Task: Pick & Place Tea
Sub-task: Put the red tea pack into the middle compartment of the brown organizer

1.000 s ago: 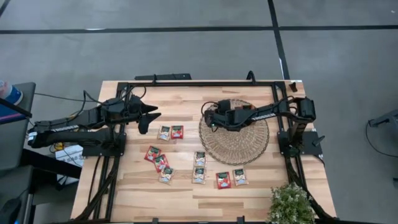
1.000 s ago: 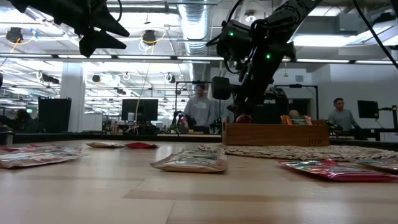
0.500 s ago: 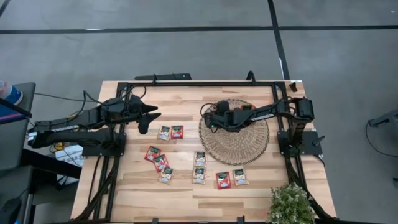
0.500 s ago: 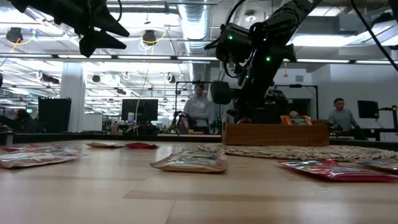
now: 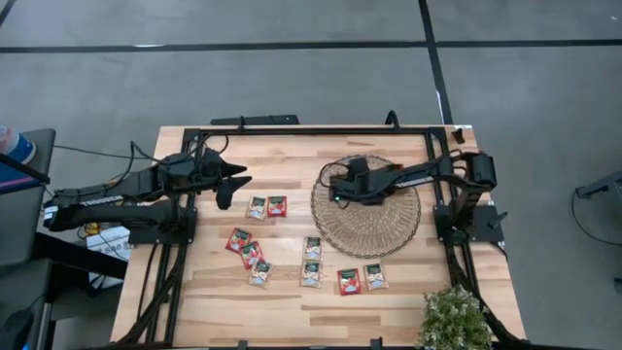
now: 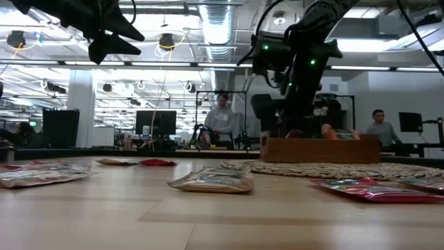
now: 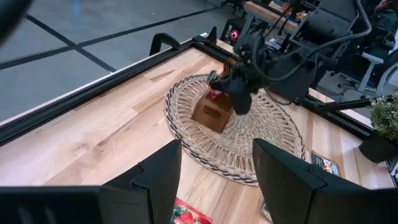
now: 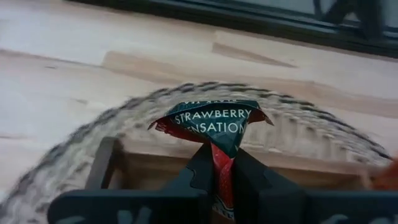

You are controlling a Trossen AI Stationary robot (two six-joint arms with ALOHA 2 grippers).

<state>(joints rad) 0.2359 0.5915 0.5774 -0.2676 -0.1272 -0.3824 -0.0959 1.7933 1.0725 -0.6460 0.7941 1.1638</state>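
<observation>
My right gripper (image 5: 336,186) hangs over the far left part of the round wicker mat (image 5: 374,229), shut on a red tea sachet (image 8: 215,123) with a dark label. It is held above the wooden tray (image 7: 212,114), which stands on the mat; the arm hides most of the tray from above. Several more tea sachets, red and pale, lie flat on the table, such as one (image 5: 277,205) near the left and one (image 5: 349,281) toward the near edge. My left gripper (image 5: 233,185) waits open in the air at the table's left, nothing between its fingers. My right gripper pinches the red sachet's lower part (image 8: 222,153) between its two fingers (image 8: 198,167). They come slanting down from above and from the table's right. The buckled, dark-labelled end sticks out past the fingertips, over the tray. Whether that end touches the tray, I cannot tell.
A potted plant (image 5: 455,319) stands at the near right corner. A black frame (image 5: 292,130) runs round the table's edges. Bare wood lies between the mat and the far edge. People stand in the room beyond the table.
My right gripper has moved a little toward the table's right, over the tray, and has tipped further downward, still shut on the red sachet. In the low view the wooden tray has slid slightly toward the table's right.
</observation>
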